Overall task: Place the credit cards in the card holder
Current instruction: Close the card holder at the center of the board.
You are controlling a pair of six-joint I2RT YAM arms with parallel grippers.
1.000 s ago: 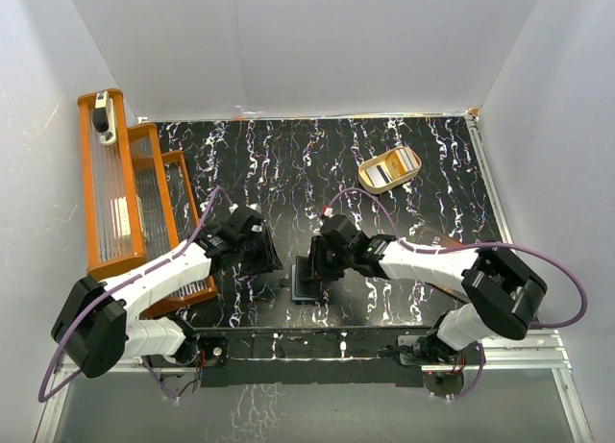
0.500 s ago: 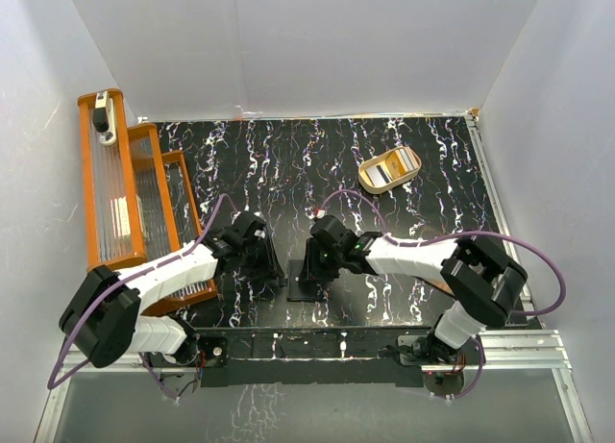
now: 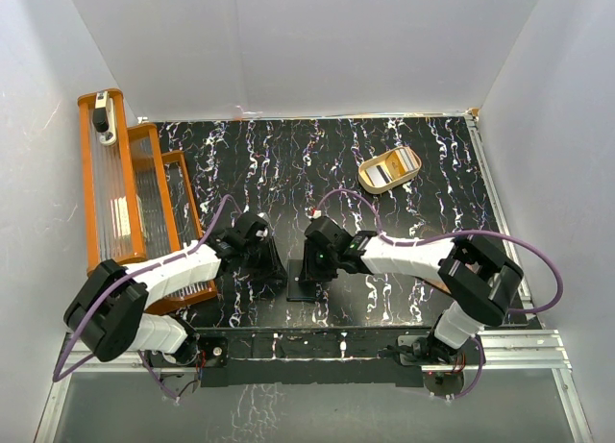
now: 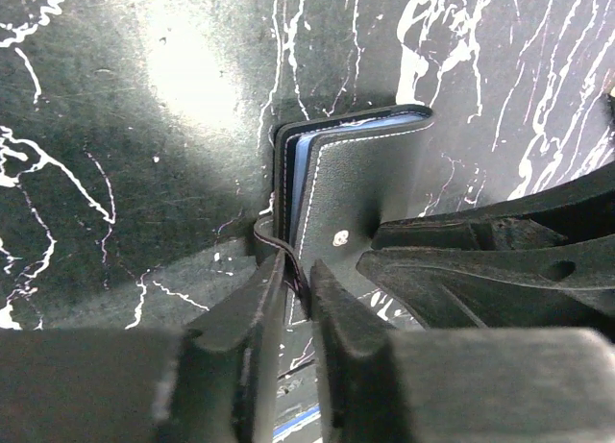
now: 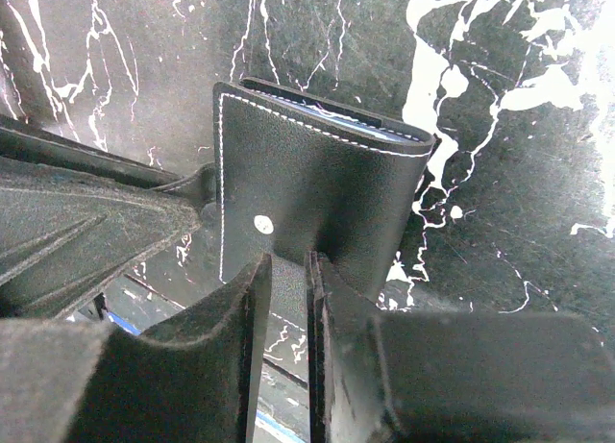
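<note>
On the black, white-veined surface point(image 3: 288, 164), near its front, the black stitched folding card holder point(image 3: 304, 282) lies between both arms, the left end effector point(image 4: 296, 270) nipped narrow on the holder's strap and the right end effector point(image 5: 288, 268) narrow over one cover's face.

The whole bench point(image 3: 288, 164) is taken in by a fixed camera set high behind its near edge, tilted down and forward. Each wrist view is taken very near the bench surface, looking out along the left pincer point(image 4: 298, 270) or the right pincer point(image 5: 286, 270). The black card holder point(image 4: 365, 193) is shared by all three views and is seen from opposite sides by the wrist cameras.
</note>
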